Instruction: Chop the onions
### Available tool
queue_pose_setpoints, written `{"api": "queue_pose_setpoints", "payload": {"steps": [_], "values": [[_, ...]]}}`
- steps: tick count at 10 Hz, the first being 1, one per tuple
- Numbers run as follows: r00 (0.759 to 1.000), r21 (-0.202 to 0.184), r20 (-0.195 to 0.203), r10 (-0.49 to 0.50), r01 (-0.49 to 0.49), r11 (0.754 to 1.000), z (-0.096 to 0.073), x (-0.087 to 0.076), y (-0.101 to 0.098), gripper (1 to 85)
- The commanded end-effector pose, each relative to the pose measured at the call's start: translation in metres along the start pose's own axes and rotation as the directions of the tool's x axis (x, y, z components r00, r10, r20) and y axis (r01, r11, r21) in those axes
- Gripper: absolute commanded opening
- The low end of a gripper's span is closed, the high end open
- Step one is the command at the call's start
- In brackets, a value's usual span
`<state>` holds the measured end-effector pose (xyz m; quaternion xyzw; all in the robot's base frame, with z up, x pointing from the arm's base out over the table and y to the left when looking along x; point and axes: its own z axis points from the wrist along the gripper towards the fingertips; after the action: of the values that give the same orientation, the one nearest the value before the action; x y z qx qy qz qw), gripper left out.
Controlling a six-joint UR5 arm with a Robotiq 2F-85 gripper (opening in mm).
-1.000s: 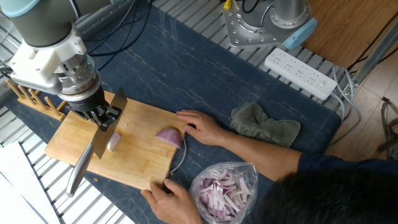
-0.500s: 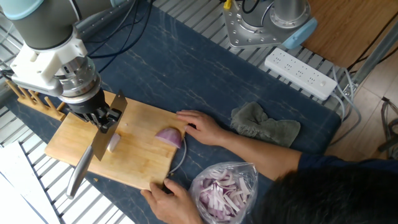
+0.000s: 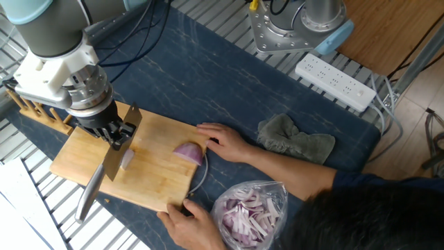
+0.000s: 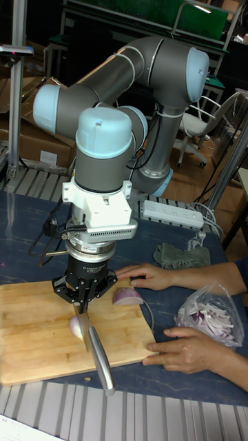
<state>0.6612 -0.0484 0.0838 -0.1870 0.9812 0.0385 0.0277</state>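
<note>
My gripper is shut on a cleaver-style knife, whose steel handle sticks out past the board's front edge. The blade rests against the small pale onion wedge on the wooden cutting board. The larger purple onion half-dome lies on the board's right part, apart from the blade. A person's hand rests just right of that half.
The person's other hand grips the board's front corner. A clear bag of sliced onion strips, a grey cloth, a white power strip and a wooden rack surround the board.
The gripper and knife have shifted a little down against the pale wedge. The hands and the purple half have stayed put.
</note>
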Motion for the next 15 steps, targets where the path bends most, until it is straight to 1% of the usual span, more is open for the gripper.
{"api": "queue_pose_setpoints", "payload": {"steps": [1,4,6,10,11,12,13,14,15], "values": [[1.0,-0.006,0.017,0.0,0.0,1.0,0.004,-0.003,-0.001,1.0],[1.0,0.002,0.025,-0.002,0.001,1.0,0.01,-0.006,-0.004,1.0],[0.999,0.007,0.038,-0.002,0.001,1.0,0.015,-0.011,-0.005,1.0],[0.999,0.01,0.045,-0.003,0.003,1.0,0.017,-0.013,-0.007,1.0],[0.999,0.006,0.035,-0.011,0.011,1.0,0.011,-0.011,-0.009,1.0],[1.0,-0.008,0.016,-0.016,0.017,1.0,-0.002,-0.006,-0.009,1.0],[1.0,-0.024,-0.01,-0.018,0.018,1.0,-0.018,0.0,-0.008,1.0],[1.0,-0.03,-0.021,-0.009,0.008,1.0,-0.026,0.001,-0.004,1.0],[1.0,-0.033,-0.02,-0.006,0.005,0.999,-0.028,0.0,-0.003,1.0]]}}
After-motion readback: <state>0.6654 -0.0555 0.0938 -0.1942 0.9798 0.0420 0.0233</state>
